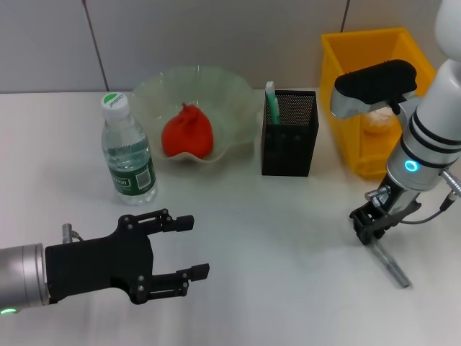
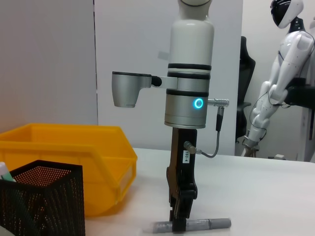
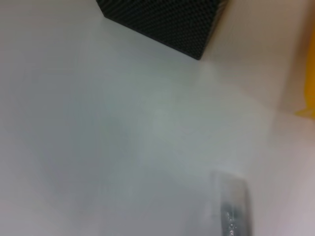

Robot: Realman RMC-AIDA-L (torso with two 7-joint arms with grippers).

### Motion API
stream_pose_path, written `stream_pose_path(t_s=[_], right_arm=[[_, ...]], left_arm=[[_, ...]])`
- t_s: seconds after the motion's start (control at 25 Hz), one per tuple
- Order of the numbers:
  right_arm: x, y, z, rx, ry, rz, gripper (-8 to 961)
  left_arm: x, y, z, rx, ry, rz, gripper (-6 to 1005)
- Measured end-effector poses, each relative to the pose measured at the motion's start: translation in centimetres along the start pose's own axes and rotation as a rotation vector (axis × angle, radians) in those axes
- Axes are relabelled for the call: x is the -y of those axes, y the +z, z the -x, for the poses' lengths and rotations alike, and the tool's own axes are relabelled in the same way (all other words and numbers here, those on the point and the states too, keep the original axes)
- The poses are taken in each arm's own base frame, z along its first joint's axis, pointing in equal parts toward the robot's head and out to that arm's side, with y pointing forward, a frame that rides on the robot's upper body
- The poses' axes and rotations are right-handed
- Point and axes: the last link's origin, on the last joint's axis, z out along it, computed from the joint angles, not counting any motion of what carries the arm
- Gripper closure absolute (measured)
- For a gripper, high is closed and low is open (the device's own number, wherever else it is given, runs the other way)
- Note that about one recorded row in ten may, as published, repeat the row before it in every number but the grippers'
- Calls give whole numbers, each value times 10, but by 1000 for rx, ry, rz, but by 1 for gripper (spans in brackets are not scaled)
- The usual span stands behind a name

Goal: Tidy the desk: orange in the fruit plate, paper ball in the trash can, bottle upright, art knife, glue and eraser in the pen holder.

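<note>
Right tool [image 1: 369, 229] sits lower right of the head frame, pointing straight down at the bench [image 1: 274, 238]. Its fingers are clamped on the grey art knife [image 1: 389, 265], which lies flat on the bench, running from the tool toward the lower right corner. The left wrist view confirms this: right tool [image 2: 179, 219] vertical, fingers closed around the knife [image 2: 206, 224] near its middle, knife horizontal and touching the bench. The right wrist view shows one end of the knife [image 3: 234, 206] at bottom right, blurred.

Left tool [image 1: 184, 249] is at lower left of the head frame, hovering above the bench, fingers apart, holding nothing.

Orange [image 1: 188, 133] sits in the fruit plate [image 1: 230, 101], upper centre-left. Bottle [image 1: 128, 151] stands upright with cap on, just left of the plate. Black mesh pen holder [image 1: 289, 140] is right of the plate, with a green-and-white item [image 1: 271, 101] sticking out of its left corner; can't tell which item. Yellow trash can [image 1: 346, 130] is at upper right, behind the right arm; something pale shows inside [image 1: 379, 122], partly hidden by the arm, so it can't be identified.

A white humanoid robot [image 2: 280, 78] stands in the background at the right of the left wrist view.
</note>
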Motion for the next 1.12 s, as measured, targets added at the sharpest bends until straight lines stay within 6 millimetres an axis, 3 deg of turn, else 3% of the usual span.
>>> stream_pose_path(t_s=[0.28,0.92,1.12], right_arm=[[0,1,-1,-4,-15,-13,809],[-1,-2,1,4,-22,-13,815],[-2,-14,7,46,-23,3,818]], left_arm=[[1,1,-1,-1,4,3,246],[3,2,-2,0,7,1,246],[3,3,-2,-1,7,0,246]])
